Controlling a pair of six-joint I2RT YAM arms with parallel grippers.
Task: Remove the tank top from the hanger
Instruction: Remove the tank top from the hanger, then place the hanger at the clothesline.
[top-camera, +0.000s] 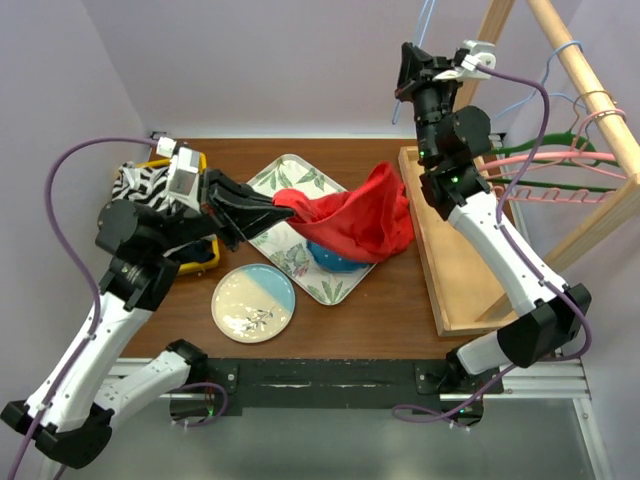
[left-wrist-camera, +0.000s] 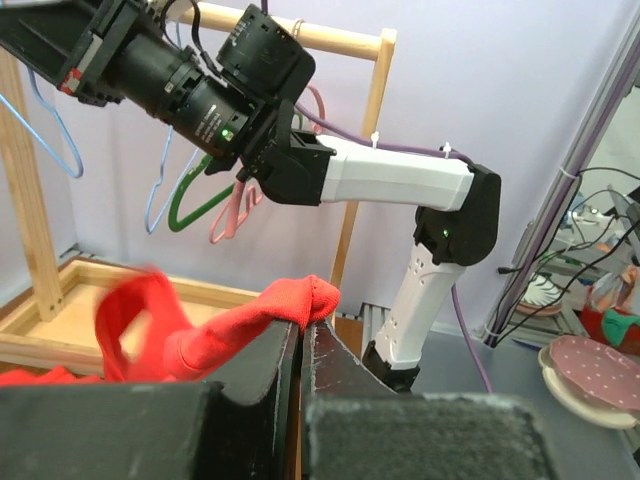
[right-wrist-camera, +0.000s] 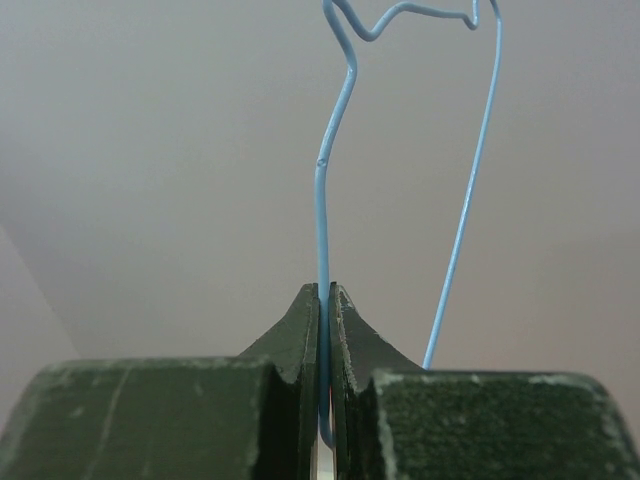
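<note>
Both hands were clenched: tank top gripped by the left hand, hanger held apart, above, by the right hand.

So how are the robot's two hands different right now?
The left gripper pinches the soft red tank top; the right gripper pinches a thin blue wire hanger. The left gripper reaches high over the table; the right gripper is raised high too. Both are shut tight.
</note>
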